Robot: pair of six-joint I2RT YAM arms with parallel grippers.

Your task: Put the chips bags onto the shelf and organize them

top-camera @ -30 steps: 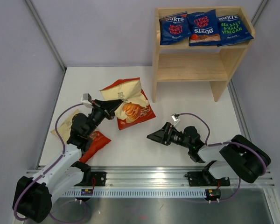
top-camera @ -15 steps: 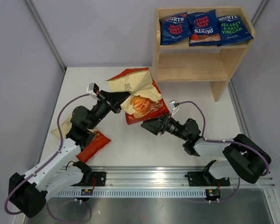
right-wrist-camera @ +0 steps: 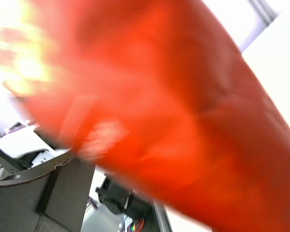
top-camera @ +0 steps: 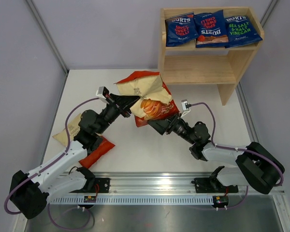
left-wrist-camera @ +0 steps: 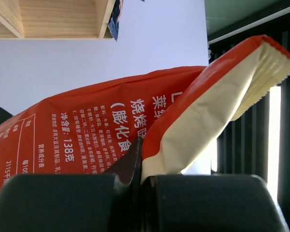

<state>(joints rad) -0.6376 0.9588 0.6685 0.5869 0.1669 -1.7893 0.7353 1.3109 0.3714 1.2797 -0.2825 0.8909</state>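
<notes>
The left gripper, clamped on the cream-and-red chips bag, has lifted it nearer the shelf. The right gripper has moved under its lower edge, and its fingers stand wide open.

This is a robotics lab test cell. A white table is boxed in by plain grey panels set between aluminium posts. A slotted aluminium rail runs along the table's near edge and carries two cabled robot arms, the left arm and the right arm. A bare wooden shelf stands at the table's far right corner.
</notes>
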